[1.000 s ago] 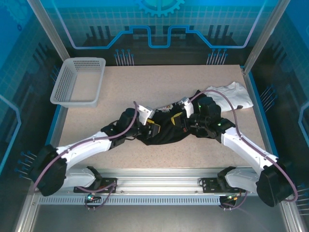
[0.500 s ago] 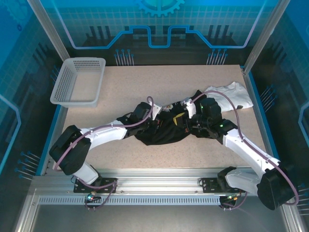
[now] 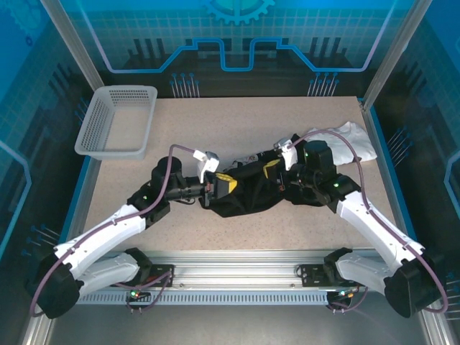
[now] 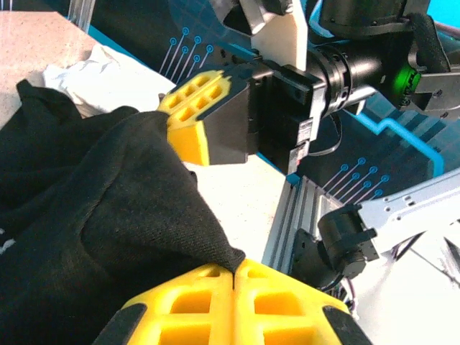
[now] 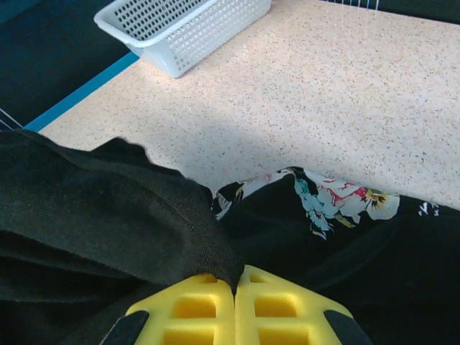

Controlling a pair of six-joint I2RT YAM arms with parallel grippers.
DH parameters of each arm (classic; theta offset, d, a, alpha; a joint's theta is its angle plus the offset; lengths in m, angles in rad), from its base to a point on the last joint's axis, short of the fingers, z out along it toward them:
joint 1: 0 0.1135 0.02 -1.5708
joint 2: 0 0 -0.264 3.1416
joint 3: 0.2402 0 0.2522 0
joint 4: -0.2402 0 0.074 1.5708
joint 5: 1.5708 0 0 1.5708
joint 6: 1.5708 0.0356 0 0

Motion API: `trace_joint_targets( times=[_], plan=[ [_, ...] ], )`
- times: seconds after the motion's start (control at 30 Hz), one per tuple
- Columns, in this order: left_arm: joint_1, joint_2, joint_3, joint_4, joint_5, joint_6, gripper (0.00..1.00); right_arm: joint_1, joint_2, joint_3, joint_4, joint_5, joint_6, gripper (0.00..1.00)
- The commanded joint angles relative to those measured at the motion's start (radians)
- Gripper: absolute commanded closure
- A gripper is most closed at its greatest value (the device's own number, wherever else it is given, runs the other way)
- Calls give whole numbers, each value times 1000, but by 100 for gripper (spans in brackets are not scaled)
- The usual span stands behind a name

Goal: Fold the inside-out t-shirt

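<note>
Left arm swung outward, left gripper pinching t-shirt; basket apart.

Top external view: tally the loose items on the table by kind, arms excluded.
Garments: 2 (black t-shirt, white garment)
Baskets: 1 (white mesh basket)
Total: 3
</note>
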Motion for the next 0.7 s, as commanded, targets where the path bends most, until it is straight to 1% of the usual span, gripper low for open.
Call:
trace_joint_targets(
  times=[0.0,0.07,0.2,0.27,0.33,0.4,0.47,0.57,0.67],
  plan=[
    [57,-14,-57,162,126,-153,100,-3,39,81,-44,32,29,96],
    [69,-12,-63,182,128,-173,100,3,70,123,-117,103,56,88],
    [74,1,-48,135,111,-148,100,61,85,172,-249,288,37,79],
    [76,4,-40,113,98,-142,100,98,60,175,-281,350,0,75],
    [75,4,-32,92,80,-138,100,131,27,163,-296,379,-35,71],
    [76,4,-27,78,68,-135,100,167,-18,138,-298,365,-68,65],
    [75,4,-21,65,60,-132,100,190,-50,109,-282,329,-66,59],
    [76,3,-18,56,55,-132,100,209,-80,50,-213,262,18,52],
    [76,3,-17,54,51,-130,100,248,-74,-52,-92,216,106,45]
  ],
)
